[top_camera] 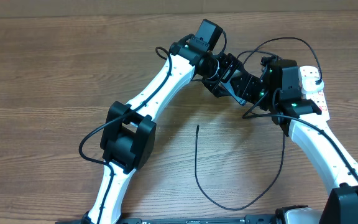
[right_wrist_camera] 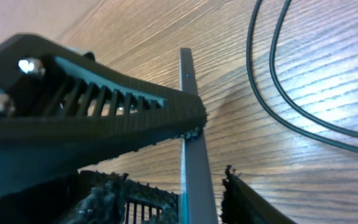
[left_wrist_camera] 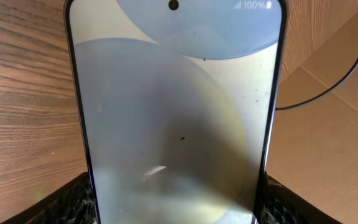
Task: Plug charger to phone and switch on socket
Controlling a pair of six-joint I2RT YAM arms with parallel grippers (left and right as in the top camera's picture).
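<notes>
The phone (left_wrist_camera: 173,112) fills the left wrist view, screen lit pale grey-blue, held above the table. My left gripper (left_wrist_camera: 174,208) is shut on its two long sides. In the right wrist view the phone (right_wrist_camera: 194,124) is edge-on, and my right gripper (right_wrist_camera: 199,193) is closing around its thin edge. In the overhead view both grippers, left (top_camera: 225,76) and right (top_camera: 253,88), meet at the back centre and hide the phone. The charger (top_camera: 197,163) lies on the table in a loop, its tip free at the middle. The socket (top_camera: 314,87) lies at the right, partly under the right arm.
The wooden table (top_camera: 55,74) stretches to the left. The black cable (right_wrist_camera: 272,81) curves over the wood beside the phone and shows in the left wrist view (left_wrist_camera: 348,65). A cardboard surface (left_wrist_camera: 328,143) lies at the right of that view.
</notes>
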